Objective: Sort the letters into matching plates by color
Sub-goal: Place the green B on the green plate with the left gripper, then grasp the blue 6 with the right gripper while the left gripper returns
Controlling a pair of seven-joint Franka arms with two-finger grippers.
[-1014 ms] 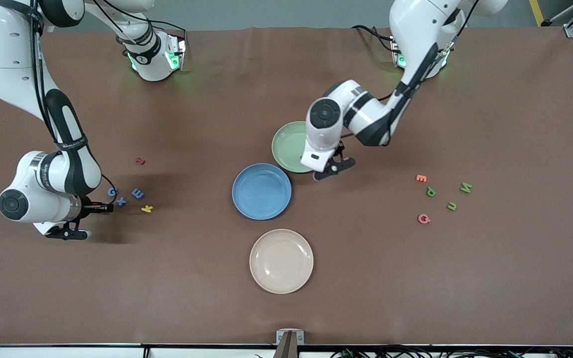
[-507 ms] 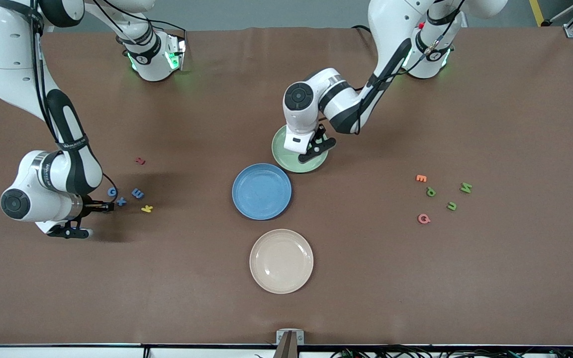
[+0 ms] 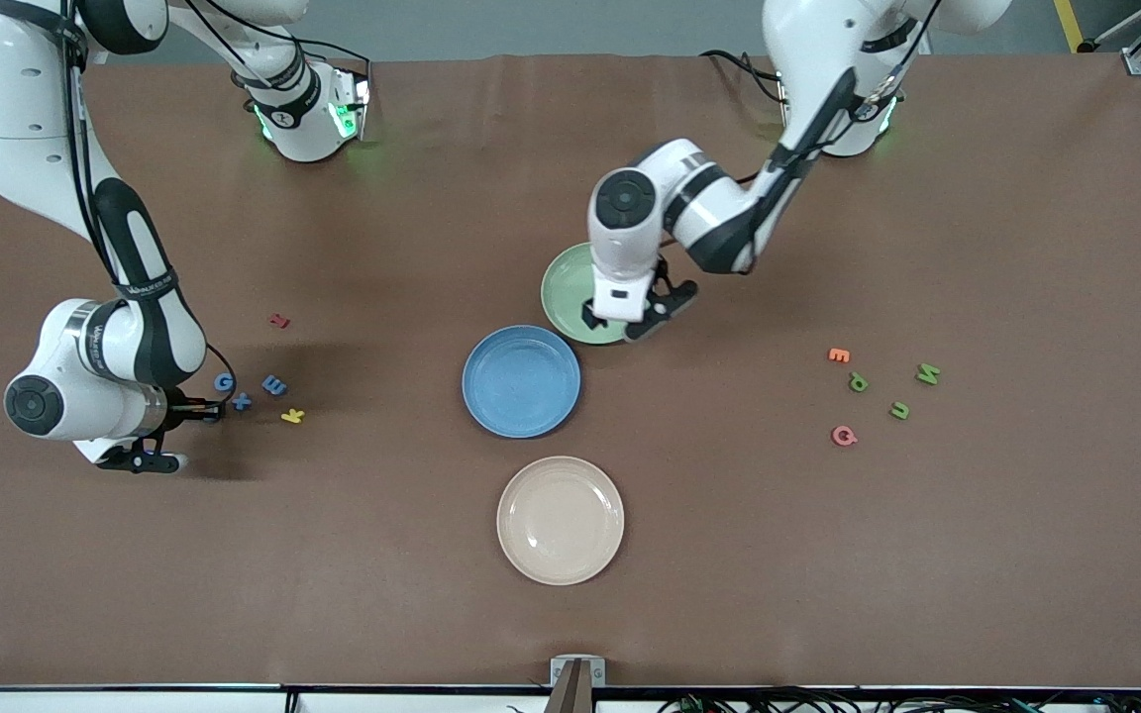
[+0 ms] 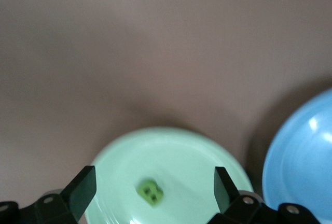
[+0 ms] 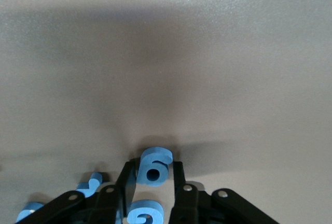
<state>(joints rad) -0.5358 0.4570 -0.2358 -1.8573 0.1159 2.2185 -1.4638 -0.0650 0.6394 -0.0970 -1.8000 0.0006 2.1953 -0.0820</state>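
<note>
1. Currently the left pincer (image 3: 635,319) hangs over the green plate (image 3: 570,287), at the rim nearest the front camera. Its fingers (image 4: 83,189) stand wide apart and hold nothing.
2. Directly beneath that open gap, one green piece (image 4: 150,192) lies flat inside the green plate, apart from both fingers.
3. The blue plate (image 3: 521,381) sits just beside the green plate and the left pincer, nearer the front camera; it holds no pieces. Nearer the camera again sits the beige plate (image 3: 561,520).
4. The right pincer (image 3: 206,411) is low at the table (image 3: 570,614), toward the right arm's end. Its fingers (image 5: 124,189) are drawn close together on a blue piece shaped like a 6 (image 5: 154,166), which shows between them, gripped at its sides.
5. Just off the right pincer's tips lie three more blue pieces: a round one (image 3: 223,381), a cross-shaped one (image 3: 242,401) and an E-like one (image 3: 274,385). A yellow piece (image 3: 293,416) lies just past them; a red piece (image 3: 279,320) lies a little farther from the camera.
6. Well apart from the left pincer, toward the left arm's end, lie three green pieces (image 3: 858,381), (image 3: 898,410), (image 3: 928,373), with an orange piece (image 3: 839,355) and a pink piece (image 3: 844,435) among them.
</note>
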